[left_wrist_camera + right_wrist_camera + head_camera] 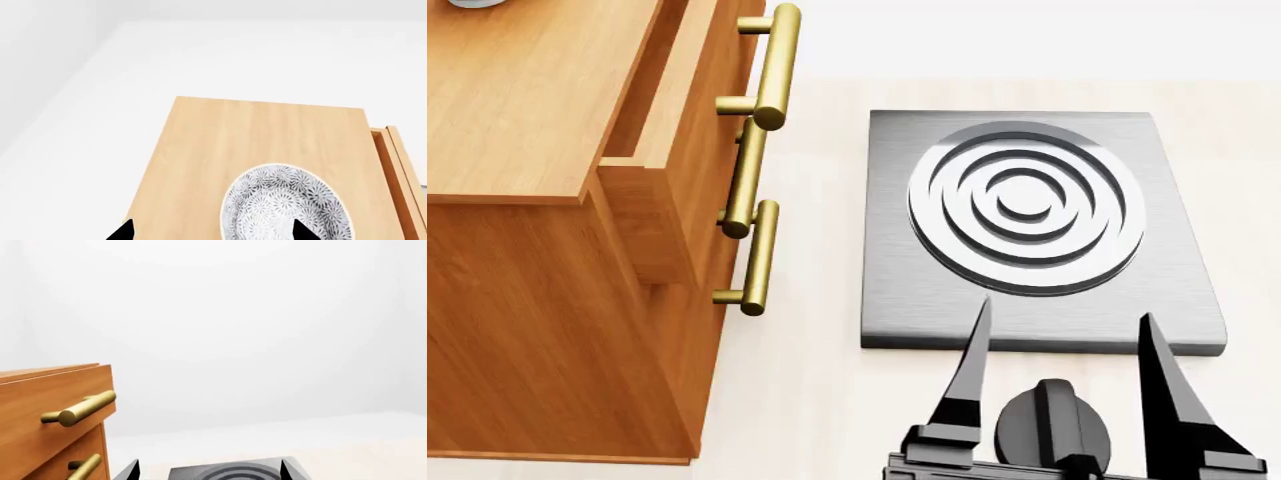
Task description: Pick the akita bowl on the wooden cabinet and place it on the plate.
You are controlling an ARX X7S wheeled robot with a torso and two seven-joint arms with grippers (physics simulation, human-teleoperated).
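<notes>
Here the right end effector [1061, 345] hangs with its two black fingers spread apart and nothing between them, just short of the grey stove [894, 250] with its ringed burner [1025, 205]. The wooden cabinet [521, 110] stands off to that end effector's left, its top drawer [647, 130] pulled partly out; what the drawer holds is hidden. Brass bar handles [777, 65] jut toward the stove. In the left wrist view the akita bowl [285, 206] sits on the cabinet top, empty, its patterned inside showing, directly ahead of the left end effector [213, 232]. Only two black fingertips [123, 232] show, set well apart, one overlapping the bowl. The bowl's near edge is cut off.
</notes>
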